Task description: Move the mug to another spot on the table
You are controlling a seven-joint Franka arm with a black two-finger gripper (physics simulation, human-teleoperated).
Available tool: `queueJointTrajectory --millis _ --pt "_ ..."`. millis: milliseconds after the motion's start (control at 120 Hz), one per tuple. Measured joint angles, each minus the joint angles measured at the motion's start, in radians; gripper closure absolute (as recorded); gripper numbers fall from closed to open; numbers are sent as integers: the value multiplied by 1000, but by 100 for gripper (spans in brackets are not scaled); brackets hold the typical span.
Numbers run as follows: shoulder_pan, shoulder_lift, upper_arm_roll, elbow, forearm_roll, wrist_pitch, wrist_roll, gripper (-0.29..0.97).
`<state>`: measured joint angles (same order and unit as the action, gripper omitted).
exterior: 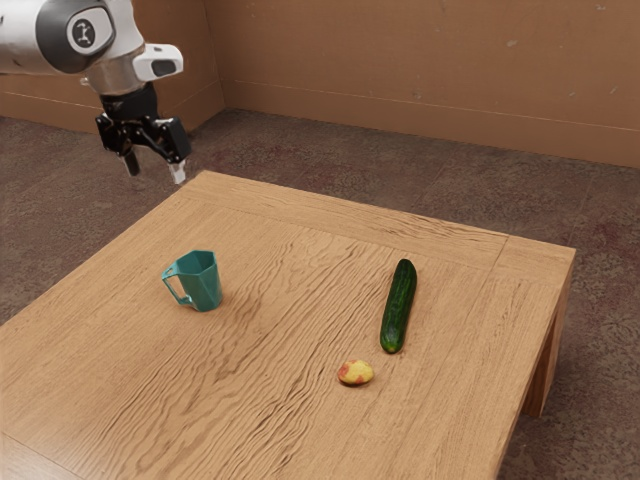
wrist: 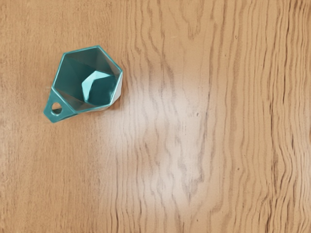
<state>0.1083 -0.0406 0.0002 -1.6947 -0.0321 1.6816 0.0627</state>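
The black claw (exterior: 153, 167) hangs with its fingers spread apart, gripping nothing. The arm comes in from the exterior view's upper left, hand pointing down. The teal mug (exterior: 195, 280) stands upright on the wooden counter (exterior: 300, 420), well below the claw.

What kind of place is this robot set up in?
Probably a bare simulated test room: wooden table on a dark mottled floor, plain brown walls, and a teal mug, cucumber and small fruit set out.
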Motion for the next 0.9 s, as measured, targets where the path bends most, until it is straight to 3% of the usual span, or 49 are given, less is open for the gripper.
queueJointTrajectory --millis 200,358,533,692,900 --pt "62 -100 7 -209 6 105 24 0" --pt "75 -103 75 -388 7 263 74 0" --pt "112 -24 82 -450 -9 448 219 0" --pt "148 46 82 -459 -121 581 447 0" --pt "203 156 70 -428 -185 652 761 0"
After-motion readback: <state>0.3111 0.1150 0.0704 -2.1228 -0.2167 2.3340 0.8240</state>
